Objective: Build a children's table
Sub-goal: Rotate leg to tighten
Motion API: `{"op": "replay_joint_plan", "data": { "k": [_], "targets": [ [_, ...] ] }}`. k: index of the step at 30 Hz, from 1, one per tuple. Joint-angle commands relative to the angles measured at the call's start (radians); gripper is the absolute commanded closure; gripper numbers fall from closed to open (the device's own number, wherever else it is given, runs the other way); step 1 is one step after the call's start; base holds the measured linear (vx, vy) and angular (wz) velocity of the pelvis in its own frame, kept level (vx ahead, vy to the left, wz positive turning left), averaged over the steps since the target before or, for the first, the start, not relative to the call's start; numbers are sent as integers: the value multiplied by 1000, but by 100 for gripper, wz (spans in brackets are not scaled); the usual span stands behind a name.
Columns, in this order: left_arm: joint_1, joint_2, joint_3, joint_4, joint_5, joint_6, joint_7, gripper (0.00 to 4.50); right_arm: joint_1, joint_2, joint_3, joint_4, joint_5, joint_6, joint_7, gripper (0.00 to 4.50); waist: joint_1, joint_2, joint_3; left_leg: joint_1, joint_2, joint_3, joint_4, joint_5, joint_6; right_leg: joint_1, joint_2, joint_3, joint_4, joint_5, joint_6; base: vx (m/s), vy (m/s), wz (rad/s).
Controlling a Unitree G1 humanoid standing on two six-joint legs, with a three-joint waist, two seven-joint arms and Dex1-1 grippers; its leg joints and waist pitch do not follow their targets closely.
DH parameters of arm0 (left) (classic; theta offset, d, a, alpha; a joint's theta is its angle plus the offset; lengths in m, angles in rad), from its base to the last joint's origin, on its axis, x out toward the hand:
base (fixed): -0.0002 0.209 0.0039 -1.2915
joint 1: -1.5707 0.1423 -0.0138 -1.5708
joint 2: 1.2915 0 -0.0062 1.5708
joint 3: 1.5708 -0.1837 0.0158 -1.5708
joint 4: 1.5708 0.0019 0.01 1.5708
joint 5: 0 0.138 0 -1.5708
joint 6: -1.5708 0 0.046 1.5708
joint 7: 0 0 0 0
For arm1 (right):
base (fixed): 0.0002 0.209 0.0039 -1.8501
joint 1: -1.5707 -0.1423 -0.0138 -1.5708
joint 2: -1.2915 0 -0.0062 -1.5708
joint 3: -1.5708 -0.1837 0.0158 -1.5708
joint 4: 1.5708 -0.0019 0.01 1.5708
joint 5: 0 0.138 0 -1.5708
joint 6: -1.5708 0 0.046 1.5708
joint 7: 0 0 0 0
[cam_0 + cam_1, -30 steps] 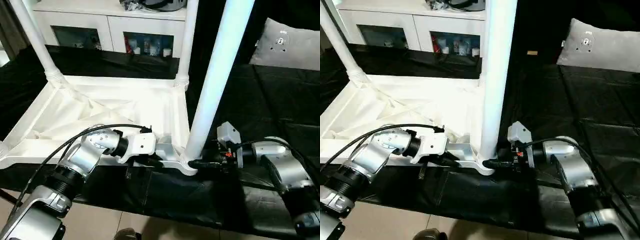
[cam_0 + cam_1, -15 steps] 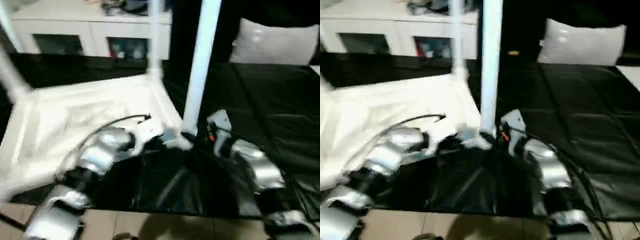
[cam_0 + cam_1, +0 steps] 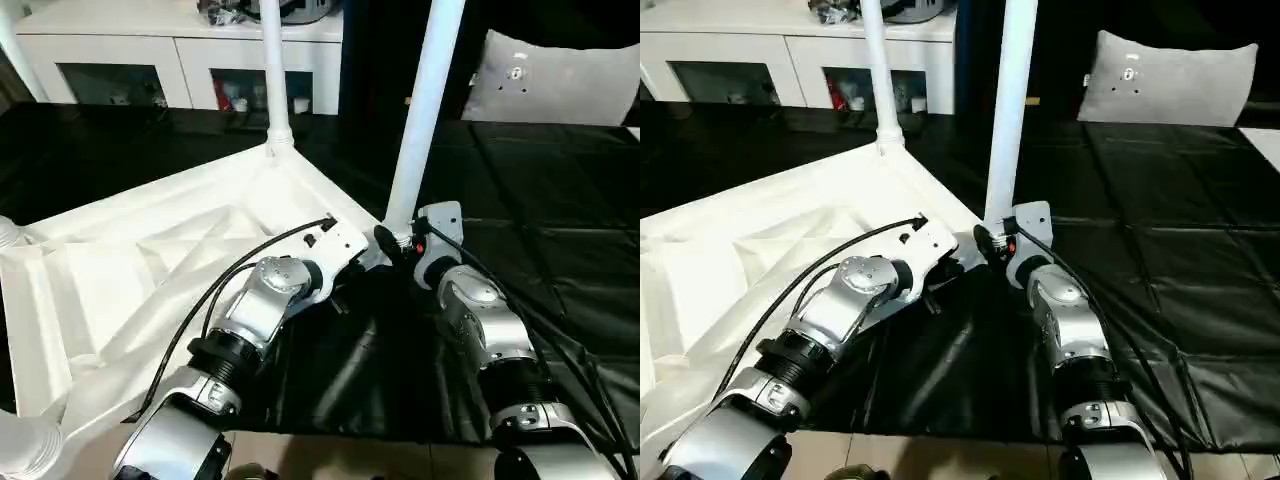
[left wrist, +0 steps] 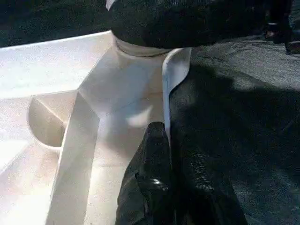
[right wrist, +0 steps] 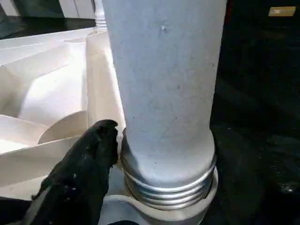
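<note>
The children's table [image 3: 150,270] lies upside down on a black mat, its ribbed white underside facing up. One white leg [image 3: 272,80] stands in the far corner socket. Another leg [image 3: 420,120] stands in the near right corner socket. My left gripper [image 3: 338,288] sits at the rim just left of that corner. In the left wrist view its black fingers [image 4: 152,164] are shut on the thin rim [image 4: 168,79], one on each side. My right gripper [image 3: 392,245] is at the base of the near right leg [image 5: 164,93], right at its ribbed collar [image 5: 168,180].
A white cabinet [image 3: 180,60] with dark glass compartments stands at the back. A grey cushion [image 3: 555,85] lies at the back right on the black mat [image 3: 560,220]. Tiled floor [image 3: 330,460] shows at the mat's near edge. A black cable [image 3: 240,265] loops over my left arm.
The table has shifted and turned on the mat, so it now shows at an angle. Both grippers remain at the same near right corner.
</note>
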Motion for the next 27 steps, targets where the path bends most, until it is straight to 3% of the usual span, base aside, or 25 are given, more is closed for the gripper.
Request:
{"op": "replay_joint_plan", "data": {
  "k": [1, 6, 8, 10, 13, 16, 22, 27],
  "targets": [
    [-12, -11, -30, -17, 4, -41, -11, 450, 24, 33, 51, 18, 10, 23, 43, 68, 4, -12, -65, 6, 67, -26, -73, -206, 58, 36, -91, 54, -80, -243, -196, 0, 0, 0],
    [-8, 54, -34, 16, 15, -86, -51, 450, 52, -49, 25, -9, 28, -64, 141, 27, 7, -10, -65, 5, 66, -27, -75, -218, 50, 39, -90, 52, -84, -271, -181, 0, 0, 0],
    [-5, 70, -34, 20, 14, -96, -69, 450, 69, -80, 34, -44, 44, -93, 223, 14, 8, -10, -70, 0, 68, -26, -71, -190, 66, 43, -89, 52, -75, -204, -193, 0, 0, 0],
    [-2, 93, -41, 25, 11, -118, -106, 450, 78, -122, 41, -62, 49, -96, 289, 5, 6, -12, -70, -4, 66, -26, -68, -161, 82, 46, -88, 50, -69, -151, -209, 0, 0, 0],
    [0, 132, -62, 39, 17, -162, -159, 450, 81, -204, 61, -69, 57, -103, 431, 5, 9, -12, -70, -2, 63, -23, -62, -161, 100, 46, -89, 49, -74, -175, -218, 0, 0, 0],
    [4, 152, -75, 40, 15, -196, -198, 450, 78, -242, 70, -69, 63, -107, 500, 5, 13, -11, -69, 0, 69, -24, -63, -172, 100, 43, -88, 49, -73, -198, -217, 0, 0, 0],
    [20, 214, -105, 21, 0, -271, -325, 450, 56, -330, 98, -67, 64, -123, 640, 5, 14, -9, -72, 0, 72, -24, -61, -161, 103, 43, -87, 47, -64, -137, -250, 0, 0, 0],
    [41, 295, -146, -15, -18, -372, -491, 450, 40, -385, 152, -71, 49, -121, 768, 5, 28, -9, -71, 1, 75, -21, -58, -158, 107, 42, -89, 47, -60, -148, -255, 0, 0, 0]
  ]
}}
